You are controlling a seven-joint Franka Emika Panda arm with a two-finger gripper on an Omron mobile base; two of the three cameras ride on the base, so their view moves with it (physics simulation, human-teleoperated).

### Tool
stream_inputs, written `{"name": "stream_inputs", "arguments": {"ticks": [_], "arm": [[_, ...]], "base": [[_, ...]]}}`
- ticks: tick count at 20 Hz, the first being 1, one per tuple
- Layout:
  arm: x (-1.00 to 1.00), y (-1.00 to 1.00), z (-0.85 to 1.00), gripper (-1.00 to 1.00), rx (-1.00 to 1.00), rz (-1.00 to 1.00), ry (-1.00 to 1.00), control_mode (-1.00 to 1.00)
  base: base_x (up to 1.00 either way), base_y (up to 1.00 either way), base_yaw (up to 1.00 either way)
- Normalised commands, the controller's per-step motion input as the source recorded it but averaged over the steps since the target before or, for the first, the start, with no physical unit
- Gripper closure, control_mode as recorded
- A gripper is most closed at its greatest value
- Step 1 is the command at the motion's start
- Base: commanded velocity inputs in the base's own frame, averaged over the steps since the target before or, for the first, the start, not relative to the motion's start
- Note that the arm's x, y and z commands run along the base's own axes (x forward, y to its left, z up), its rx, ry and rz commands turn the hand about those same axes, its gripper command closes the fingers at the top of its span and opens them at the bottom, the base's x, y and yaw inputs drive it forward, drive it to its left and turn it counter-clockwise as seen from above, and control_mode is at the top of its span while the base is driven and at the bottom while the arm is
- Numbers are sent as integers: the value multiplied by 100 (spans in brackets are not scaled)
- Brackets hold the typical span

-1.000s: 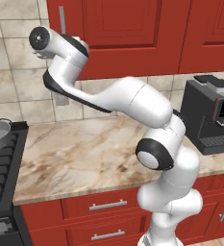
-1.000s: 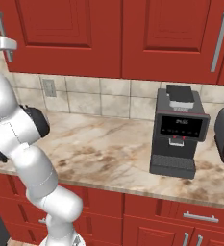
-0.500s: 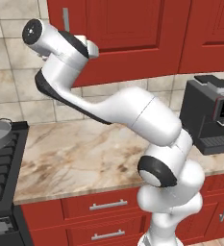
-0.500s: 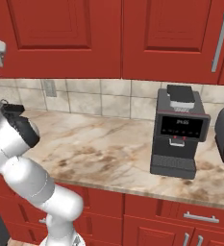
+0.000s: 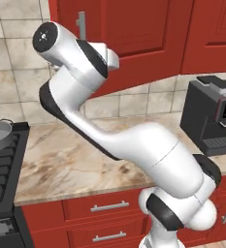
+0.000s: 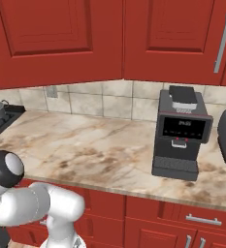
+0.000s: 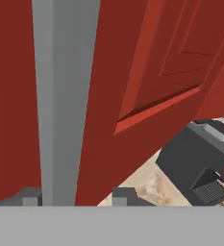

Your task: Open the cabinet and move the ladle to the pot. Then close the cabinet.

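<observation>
Pincer [image 7: 75, 197] open around silver handle [image 7: 63, 96] of cabinet [image 5: 134, 34]; coffee machine [image 6: 180, 133] on counter [image 6: 100, 150]

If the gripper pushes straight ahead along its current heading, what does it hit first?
Most likely the cabinet: its silver bar handle runs between the fingertips of the gripper, red door face right behind. Depth is unclear.
</observation>
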Motion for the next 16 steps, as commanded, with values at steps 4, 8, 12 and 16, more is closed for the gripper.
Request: {"name": "stream_inputs", "arguments": {"ticks": [4, 8, 12, 16], "arm": [[-100, -100, 0, 100, 14, 12, -9, -100], [-100, -90, 0, 100, 17, 16, -9, -100], [-85, -24, 0, -100, 15, 18, -2, -100], [-73, 0, 5, -100, 12, 16, 0, -100]], "base": [[0, 0, 0], [0, 0, 0], [0, 0, 0], [0, 0, 0]]}}
